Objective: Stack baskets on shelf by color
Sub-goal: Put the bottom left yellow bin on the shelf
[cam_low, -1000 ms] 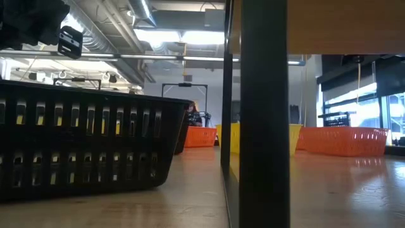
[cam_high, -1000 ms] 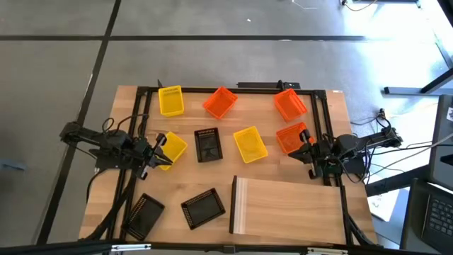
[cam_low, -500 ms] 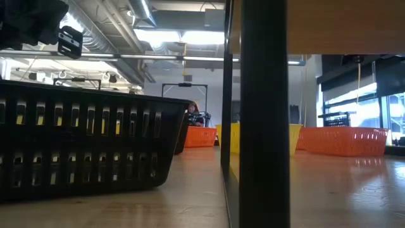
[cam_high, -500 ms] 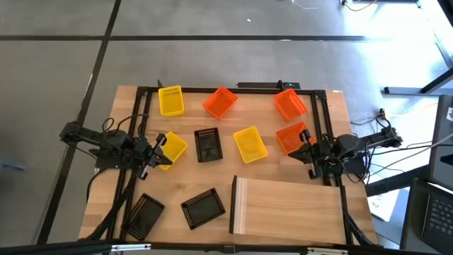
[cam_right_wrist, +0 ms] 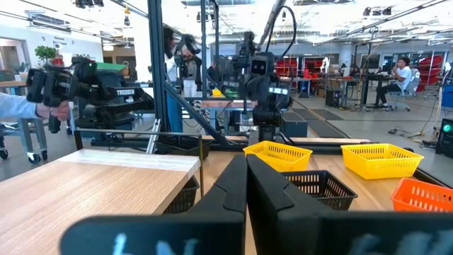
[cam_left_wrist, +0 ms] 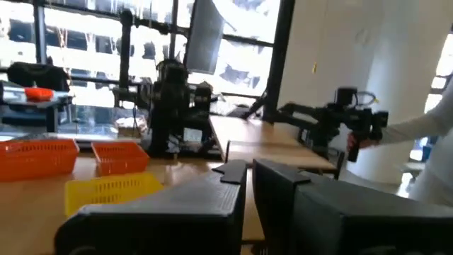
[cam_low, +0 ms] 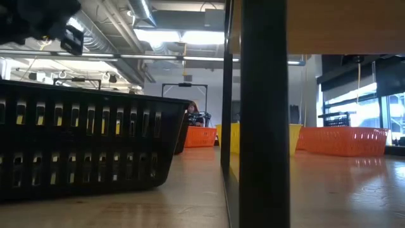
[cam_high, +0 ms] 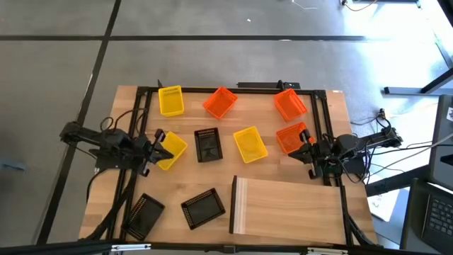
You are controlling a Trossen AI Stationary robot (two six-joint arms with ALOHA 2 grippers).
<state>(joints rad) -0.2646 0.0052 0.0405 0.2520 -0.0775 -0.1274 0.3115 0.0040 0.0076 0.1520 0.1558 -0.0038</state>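
Layout, high view, 12 o'clock = far edge of the desk. Your left hand sits at the desk's 9 o'clock side, held well above a yellow basket. It grips no rim and is nearly shut. Judgement: it is not lined up for a pick. The other baskets lie loose and mixed by colour from 11 to 7 o'clock, so sorting has not begun. The shelf lies bare at 5 o'clock. The right hand waits at 3 o'clock, closed on nothing, just beside an orange basket at its 10 o'clock. The high view alone gives the colour map. The low view shows a black basket close up, a dark upright post, and orange and yellow baskets farther off. The right wrist view adds the shelf board's pale top seen level.
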